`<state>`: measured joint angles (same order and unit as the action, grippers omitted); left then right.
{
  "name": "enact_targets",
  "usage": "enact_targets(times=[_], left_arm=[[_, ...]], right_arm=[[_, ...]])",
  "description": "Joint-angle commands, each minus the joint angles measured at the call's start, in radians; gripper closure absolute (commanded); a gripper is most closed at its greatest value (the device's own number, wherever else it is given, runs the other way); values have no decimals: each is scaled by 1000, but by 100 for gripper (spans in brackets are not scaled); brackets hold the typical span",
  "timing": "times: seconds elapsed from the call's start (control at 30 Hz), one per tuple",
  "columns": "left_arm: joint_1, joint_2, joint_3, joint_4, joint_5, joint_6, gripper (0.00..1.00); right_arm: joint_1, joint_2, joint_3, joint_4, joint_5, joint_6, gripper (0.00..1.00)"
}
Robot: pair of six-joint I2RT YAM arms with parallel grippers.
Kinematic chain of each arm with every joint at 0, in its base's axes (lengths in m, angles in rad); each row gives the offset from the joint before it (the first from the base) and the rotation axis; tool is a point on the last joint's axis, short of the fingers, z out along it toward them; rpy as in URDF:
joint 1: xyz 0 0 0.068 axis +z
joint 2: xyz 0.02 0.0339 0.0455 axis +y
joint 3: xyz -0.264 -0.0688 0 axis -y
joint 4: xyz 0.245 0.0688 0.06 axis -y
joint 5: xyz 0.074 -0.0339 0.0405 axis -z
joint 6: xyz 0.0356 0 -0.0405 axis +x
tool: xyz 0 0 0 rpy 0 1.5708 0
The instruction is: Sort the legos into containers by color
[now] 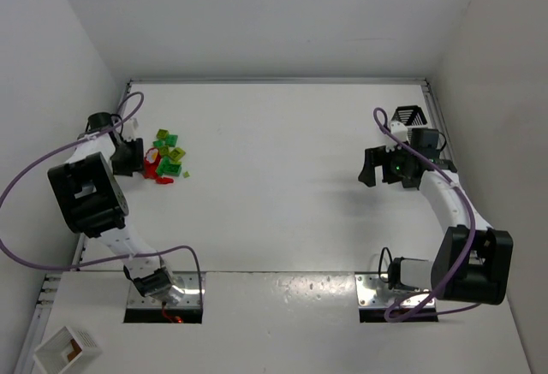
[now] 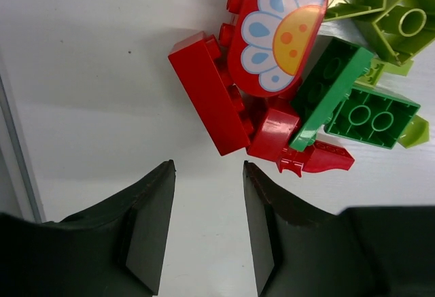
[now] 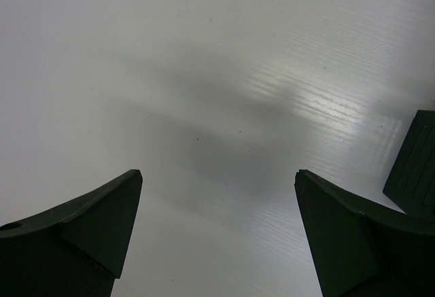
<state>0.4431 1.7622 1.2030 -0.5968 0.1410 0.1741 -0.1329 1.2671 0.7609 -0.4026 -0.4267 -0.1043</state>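
The legos lie in a pile at the far left of the table. In the left wrist view they are a long red brick, a red flower-printed piece, green bricks and lime bricks. My left gripper sits just short of the pile, partly open, with only bare table between its fingers. My right gripper hovers wide open over bare table at the right. One black slatted container stands behind it, and its corner shows in the right wrist view.
White walls close in the table on the left, back and right. A white square box with a brown inside sits off the table at the near left. A purple cable loops out from the left arm.
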Motion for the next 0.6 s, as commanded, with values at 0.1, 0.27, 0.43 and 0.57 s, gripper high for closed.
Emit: enact_targets(times=[0.1, 0.27, 0.43, 0.57], left_arm=[[0, 34, 32, 35, -14, -65, 50], [-9, 63, 59, 35, 8, -97, 50], [-9, 94, 89, 45, 19, -107, 50], [-18, 117, 98, 54, 19, -117, 50]], right_arm=[[9, 18, 2, 31, -7, 8, 6], [9, 28, 2, 31, -7, 8, 6], [9, 38, 2, 31, -7, 8, 6], [9, 48, 2, 31, -7, 8, 6]])
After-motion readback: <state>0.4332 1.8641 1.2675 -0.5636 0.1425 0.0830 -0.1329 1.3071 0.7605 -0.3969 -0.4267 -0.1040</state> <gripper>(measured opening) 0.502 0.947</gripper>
